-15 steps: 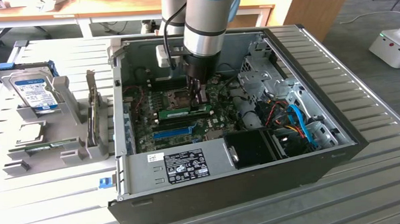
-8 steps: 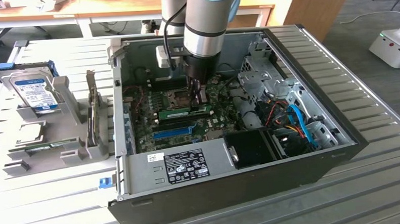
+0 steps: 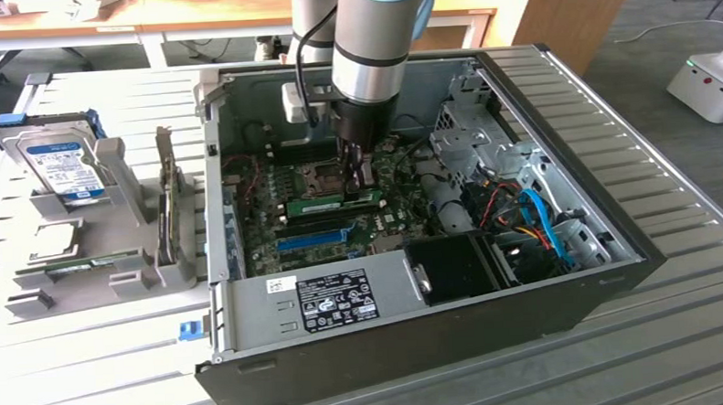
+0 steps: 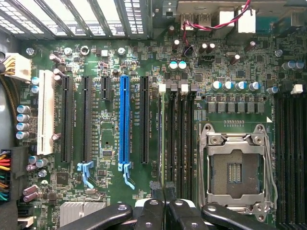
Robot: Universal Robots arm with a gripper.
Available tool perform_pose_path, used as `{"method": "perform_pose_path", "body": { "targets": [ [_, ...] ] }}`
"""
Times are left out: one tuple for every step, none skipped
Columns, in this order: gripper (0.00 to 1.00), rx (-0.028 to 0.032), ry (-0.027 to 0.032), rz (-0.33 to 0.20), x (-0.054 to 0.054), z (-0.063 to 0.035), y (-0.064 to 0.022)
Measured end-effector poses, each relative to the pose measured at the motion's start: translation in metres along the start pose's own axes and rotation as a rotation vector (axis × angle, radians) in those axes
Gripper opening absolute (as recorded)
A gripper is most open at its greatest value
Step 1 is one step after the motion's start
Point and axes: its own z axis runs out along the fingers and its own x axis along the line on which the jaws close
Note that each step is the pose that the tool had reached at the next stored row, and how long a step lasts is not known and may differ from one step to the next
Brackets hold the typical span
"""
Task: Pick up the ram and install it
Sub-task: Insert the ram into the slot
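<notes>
First, nearest in the exterior view, stands the wall of the open computer case (image 3: 263,307) with its white label (image 3: 336,300), and right behind it a flat black panel (image 3: 456,267). Farther in lies the motherboard (image 3: 265,230). On it is the blue expansion slot (image 3: 315,238), and just beyond that the ram (image 3: 333,204), a green stick standing on edge along the memory slots.

The gripper (image 3: 360,173) hangs over the ram's end toward the exterior view's right, its fingers drawn close together. Whether they pinch the stick or only rest on its top edge cannot be told, since their tips merge with the dark parts around them. The arm (image 3: 373,46) hides the board behind it and is cut off by the frame's upper edge.

In the wrist view the fingertips (image 4: 155,194) nearly meet at one end of the black memory slots (image 4: 180,139). The ram is edge-on there and hard to tell from the slot under it. The metal-framed processor socket (image 4: 237,163) lies beside the slots.

Outside the case, toward the exterior view's left, a grey holder (image 3: 124,222) on the slatted metal table (image 3: 88,361) carries an upright hard drive (image 3: 64,165). Its smaller parts are too small to name. Farthest off, wooden desks (image 3: 207,17) are cropped by the frame.
</notes>
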Motion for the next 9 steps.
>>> {"method": "perform_pose_path", "body": {
  "targets": [
    [0.12, 0.0000, 0.0002, 0.000, 0.0000, 0.0002, 0.0000],
    [0.12, -0.0001, 0.0002, 0.000, 0.0000, 0.0004, 0.0000],
    [0.12, -0.0001, 0.0001, 0.000, 0.0000, 0.0004, 0.0000],
    [0.12, 0.0000, 0.0001, 0.000, 0.0000, 0.0004, 0.0000],
    [0.12, 0.0000, 0.0000, 0.000, 0.0000, 0.0005, 0.0000],
    [0.12, 0.0000, 0.0000, 0.000, 0.0000, 0.0005, 0.0000],
    [0.12, 0.0000, 0.0000, 0.000, 0.0000, 0.0006, 0.0000],
    [0.12, 0.0001, -0.0003, 0.000, -0.0001, 0.0009, 0.0000],
    [0.12, 0.0001, -0.0002, 0.000, 0.0000, 0.0010, -0.0001]
  ]
}}
